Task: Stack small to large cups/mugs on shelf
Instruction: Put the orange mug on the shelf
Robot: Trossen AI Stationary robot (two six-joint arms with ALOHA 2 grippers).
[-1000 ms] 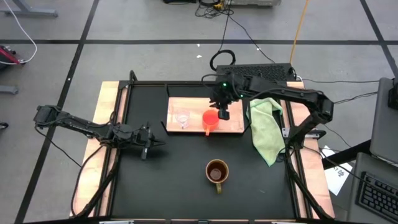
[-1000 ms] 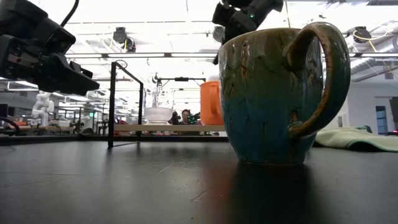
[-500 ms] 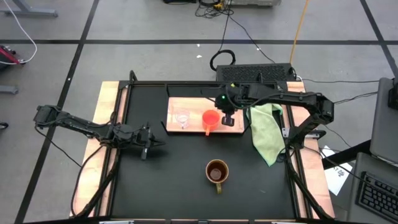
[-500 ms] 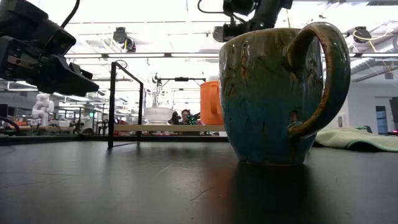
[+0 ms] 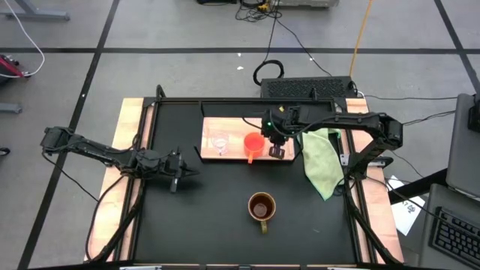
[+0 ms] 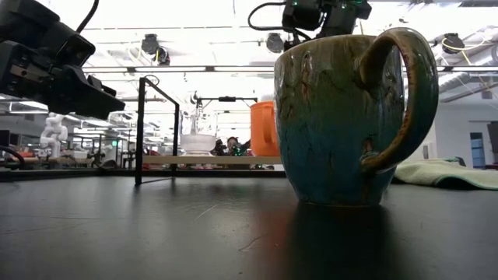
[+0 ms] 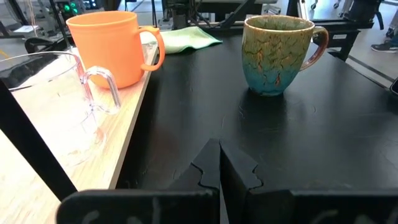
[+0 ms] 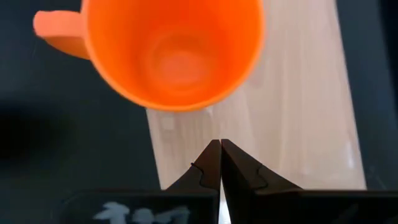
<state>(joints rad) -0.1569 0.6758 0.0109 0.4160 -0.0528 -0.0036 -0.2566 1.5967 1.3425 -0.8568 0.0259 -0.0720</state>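
Two dark jointed arms with black cables; the right arm (image 5: 352,120) apparently carries a green light.

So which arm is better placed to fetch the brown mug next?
Probably the right. The right gripper is shut and empty above the shelf, beside the orange mug, where the brown mug must end up. The left gripper, also shut, waits about as far off.

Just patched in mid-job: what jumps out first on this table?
The orange mug and clear glass cup stand side by side on the shelf, with the right claw, shut and empty, hovering beside the orange mug. The brown mug sits alone on the black table.
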